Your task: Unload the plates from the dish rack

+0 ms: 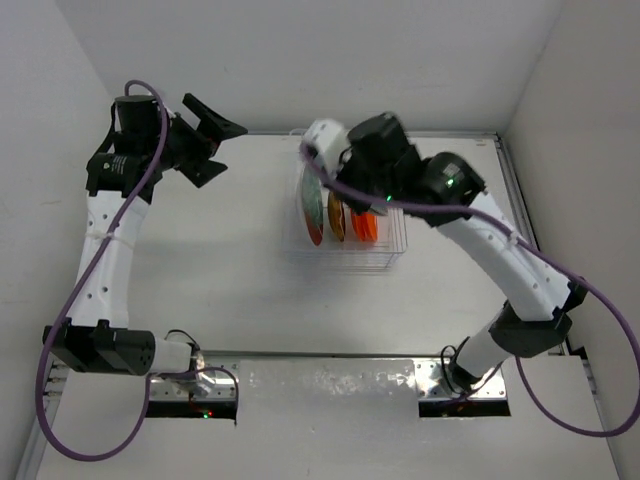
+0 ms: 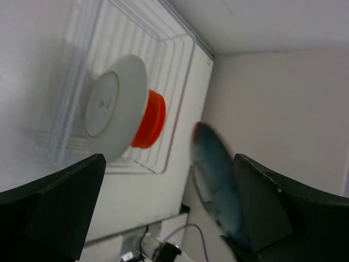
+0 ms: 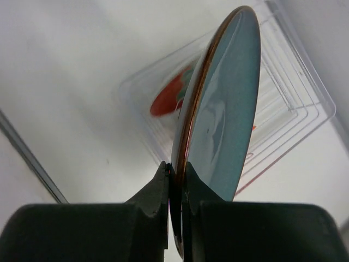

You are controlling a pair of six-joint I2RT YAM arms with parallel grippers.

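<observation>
Dish rack stands far-centre on the white tabletop between bare white walls, four plates upright inside, the teal plate held above it, rim pinched by the right fingers, left fingers spread wide, empty.

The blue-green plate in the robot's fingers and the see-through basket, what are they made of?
The teal plate, pinched by the right gripper, looks like glazed ceramic: shiny face with soft reflections and a brown rim, though glossy plastic can't be ruled out. The dish rack looks like thin white-coated wire or clear plastic; the blur leaves that open.
</observation>
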